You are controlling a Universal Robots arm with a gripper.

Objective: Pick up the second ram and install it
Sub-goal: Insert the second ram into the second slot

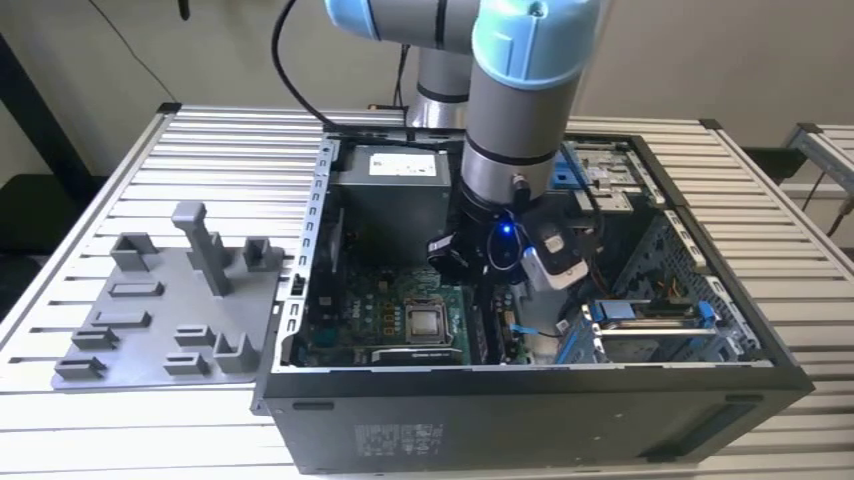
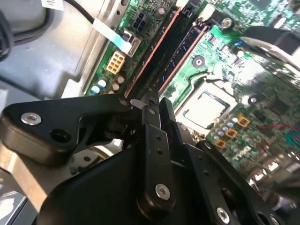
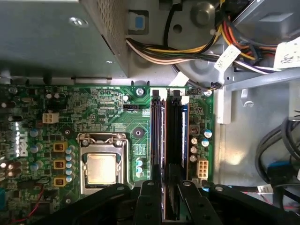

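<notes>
While the claw (image 3: 169, 206) sits low-centre in the first wrist view, part open, its long axis lines up with the memory slots (image 3: 168, 131) running up-frame.

Nothing I could read: the white label (image 1: 400, 163) on the power supply, the sticker (image 1: 396, 438) on the case front and the cable tag (image 3: 288, 54) were all illegible.

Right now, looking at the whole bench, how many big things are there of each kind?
Open computer case: 1
Grey tray with posts: 1
Robot arm: 1
Total: 3
</notes>
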